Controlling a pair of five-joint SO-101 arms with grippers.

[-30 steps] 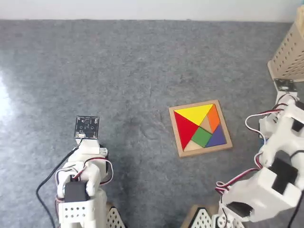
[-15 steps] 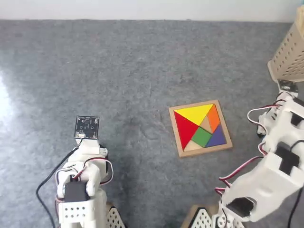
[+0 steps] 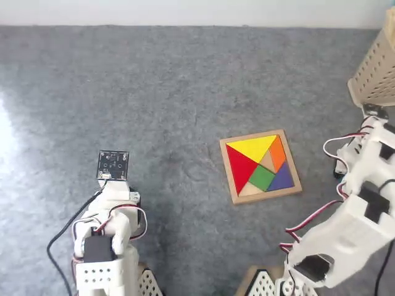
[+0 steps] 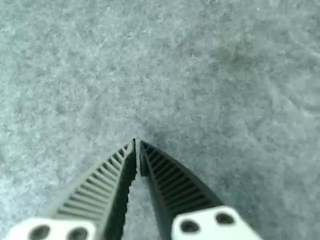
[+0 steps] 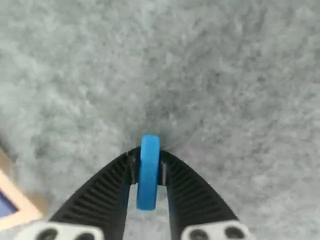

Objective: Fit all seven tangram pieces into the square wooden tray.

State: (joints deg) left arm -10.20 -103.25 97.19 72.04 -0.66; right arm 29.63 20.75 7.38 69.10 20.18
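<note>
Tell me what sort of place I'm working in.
Probably a robotics test bench: a grey felt-like mat as the work surface, left arm and right arm standing at its near edge, a tangram tray laid out.

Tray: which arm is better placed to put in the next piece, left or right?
Right, probably. The right tool is shut on a blue piece, and that arm stands beside the tray. The left tool is shut on nothing, over bare carpet farther from it.
</note>
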